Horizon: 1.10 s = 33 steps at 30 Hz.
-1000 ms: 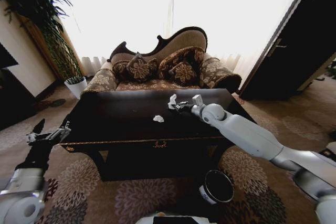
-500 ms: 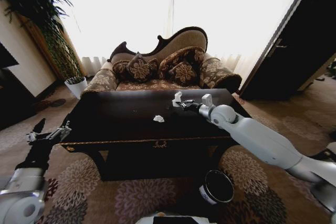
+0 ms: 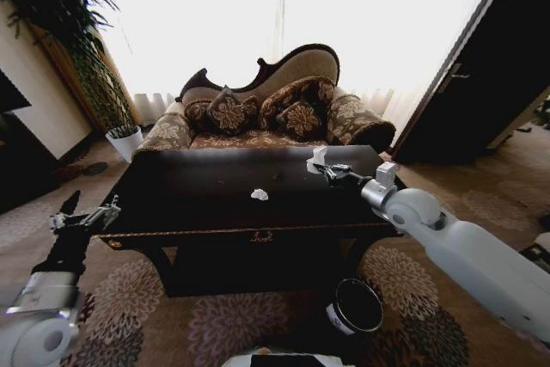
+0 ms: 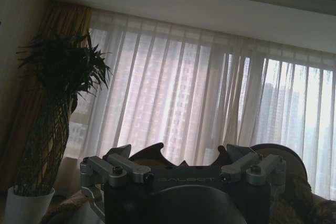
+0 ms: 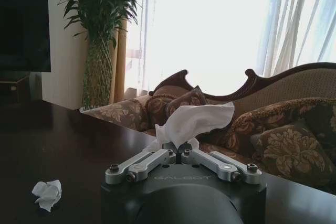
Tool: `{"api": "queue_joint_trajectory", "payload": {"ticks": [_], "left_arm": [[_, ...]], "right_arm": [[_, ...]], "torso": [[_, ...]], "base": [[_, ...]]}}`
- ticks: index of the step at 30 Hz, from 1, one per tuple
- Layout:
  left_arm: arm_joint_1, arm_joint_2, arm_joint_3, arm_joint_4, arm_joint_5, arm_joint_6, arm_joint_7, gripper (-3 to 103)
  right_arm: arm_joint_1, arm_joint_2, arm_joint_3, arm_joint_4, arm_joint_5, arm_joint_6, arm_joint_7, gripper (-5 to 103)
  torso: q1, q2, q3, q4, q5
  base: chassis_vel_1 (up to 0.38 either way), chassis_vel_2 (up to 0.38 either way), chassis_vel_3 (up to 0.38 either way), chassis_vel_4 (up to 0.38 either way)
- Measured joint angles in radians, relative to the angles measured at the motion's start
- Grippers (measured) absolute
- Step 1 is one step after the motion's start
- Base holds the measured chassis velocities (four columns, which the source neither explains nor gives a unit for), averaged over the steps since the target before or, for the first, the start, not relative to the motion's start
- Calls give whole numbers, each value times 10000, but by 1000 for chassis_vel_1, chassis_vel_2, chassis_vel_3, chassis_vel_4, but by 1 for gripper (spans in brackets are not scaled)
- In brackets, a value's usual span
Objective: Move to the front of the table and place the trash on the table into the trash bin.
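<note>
White paper wad (image 3: 318,158) is pinched between the closed fingers of the right gripper (image 3: 329,168), held above the table (image 3: 189,191) near its right end. It looks feather-light, soft and crushable; a pinch on any fold should do. A second wad (image 3: 259,194) lies mid-table, well apart. Trash bin (image 3: 354,306) sits on the carpet below the front right edge; open room there. Left gripper (image 3: 84,217) idles, spread, off the left edge.
</note>
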Motion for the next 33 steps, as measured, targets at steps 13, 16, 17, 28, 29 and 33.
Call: {"api": "queue_joint_trajectory", "payload": {"ticks": [13, 16, 17, 28, 29, 33], "left_arm": [[-144, 183, -185, 71, -467, -33, -33, 100], [-177, 140, -56, 76, -438, -34, -35, 100], [-177, 140, -56, 76, -438, -34, -35, 100], [-312, 204, 10, 200, -471, -73, -44, 100], [-315, 206, 10, 204, -476, -78, -44, 100], [-333, 234, -11, 252, -528, -89, -44, 100]], "right_arm": [[-6112, 2008, 6194, 2283, -527, 928, -110, 0], [-6850, 2758, 6739, 2607, -822, 1300, -286, 0], [-6850, 2758, 6739, 2607, -822, 1300, -286, 0], [-8660, 4751, 7431, 2265, -2145, 4569, -2510, 0], [-8682, 4804, 7451, 2184, -2179, 4724, -2681, 0], [-8677, 5097, 7617, 1635, -2362, 5514, -3764, 0]], "torso": [[-1, 0, -1, -1, 0], [0, 0, 1, 0, 1], [0, 0, 1, 0, 1], [1, 0, 1, 1, 0], [1, 0, 1, 1, 0], [1, 0, 1, 1, 0]], "base": [[0, 0, 0, 0], [0, 0, 0, 0], [0, 0, 0, 0], [0, 0, 0, 0], [0, 0, 0, 0], [0, 0, 0, 0]]}}
